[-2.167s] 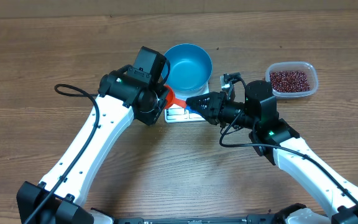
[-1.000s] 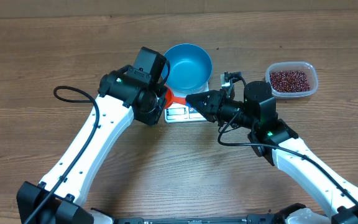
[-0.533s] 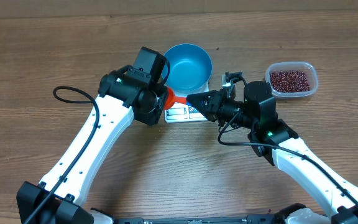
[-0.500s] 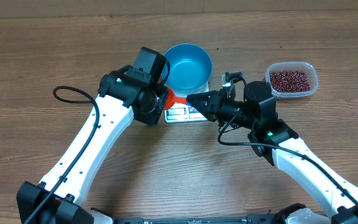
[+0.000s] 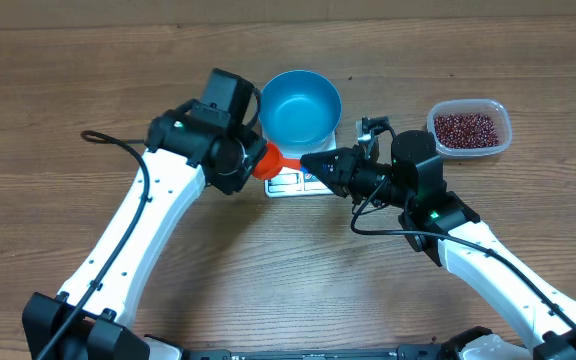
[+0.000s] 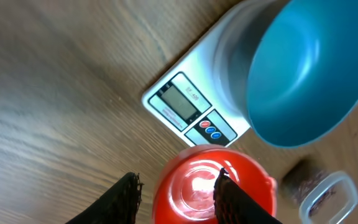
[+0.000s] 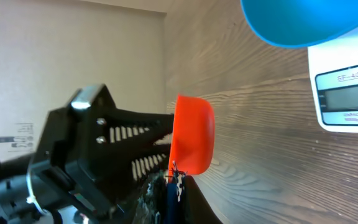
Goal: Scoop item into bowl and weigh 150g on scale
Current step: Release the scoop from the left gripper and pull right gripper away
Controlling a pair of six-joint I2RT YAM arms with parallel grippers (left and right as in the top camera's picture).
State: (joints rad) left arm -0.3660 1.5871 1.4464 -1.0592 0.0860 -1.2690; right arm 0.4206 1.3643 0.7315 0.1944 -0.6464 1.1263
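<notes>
The bright blue bowl (image 5: 301,105) stands on the white scale (image 5: 286,184), whose display (image 6: 181,102) faces my base. A red scoop (image 5: 267,160) with a handle hangs sideways just in front of the scale. My right gripper (image 5: 314,164) is shut on that handle (image 7: 171,193), and the red cup (image 7: 192,142) sticks out past its tips. My left gripper (image 6: 179,175) is open, its fingers apart over the cup (image 6: 197,190) without pinching it. The item, small dark red beans (image 5: 465,128), lies in a clear tub at the right.
The clear tub (image 5: 504,120) sits on the wooden table right of the scale, behind the right arm. The left arm's black wrist (image 5: 213,140) hangs close to the bowl's left side. A black cable (image 5: 108,140) loops out at the left.
My left gripper has opened and let go of the red scoop. The right gripper keeps its hold on the handle and has barely moved.
</notes>
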